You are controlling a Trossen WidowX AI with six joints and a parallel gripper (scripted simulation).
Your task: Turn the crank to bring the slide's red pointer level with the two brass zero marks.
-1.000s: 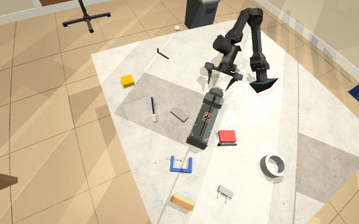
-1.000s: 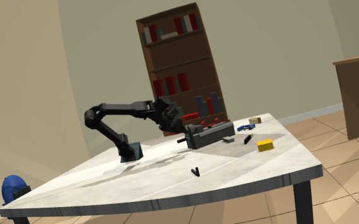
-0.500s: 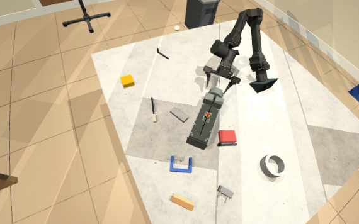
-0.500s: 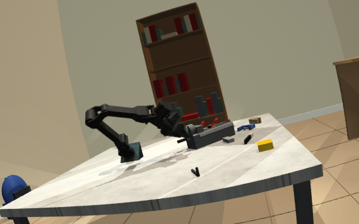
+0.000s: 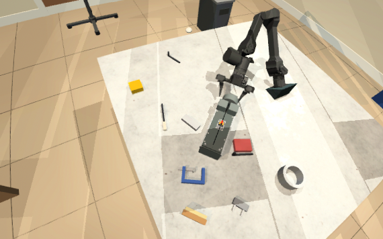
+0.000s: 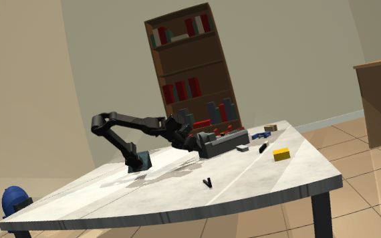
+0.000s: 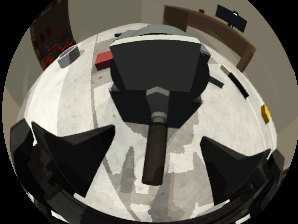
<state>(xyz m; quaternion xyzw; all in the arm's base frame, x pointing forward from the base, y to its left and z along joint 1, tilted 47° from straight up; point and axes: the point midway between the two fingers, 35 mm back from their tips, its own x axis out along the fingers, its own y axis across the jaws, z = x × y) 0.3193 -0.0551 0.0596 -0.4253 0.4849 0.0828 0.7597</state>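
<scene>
The grey machine stands on the table, a long slotted body with a rounded housing at the arm's end. The small red pointer is near the middle of the slot; the zero marks are too small to read against it. In the wrist view the crank's dark handle sticks out from the housing towards the camera, below its middle. My gripper is open, its fingers on either side of the handle with a gap on each side. In the exterior view the fingertips are hidden or unclear at the housing.
A red block lies close beside the machine, and a flat grey block on its other side. Further off are a blue clamp, a grey ring, a yellow block and a black angled key.
</scene>
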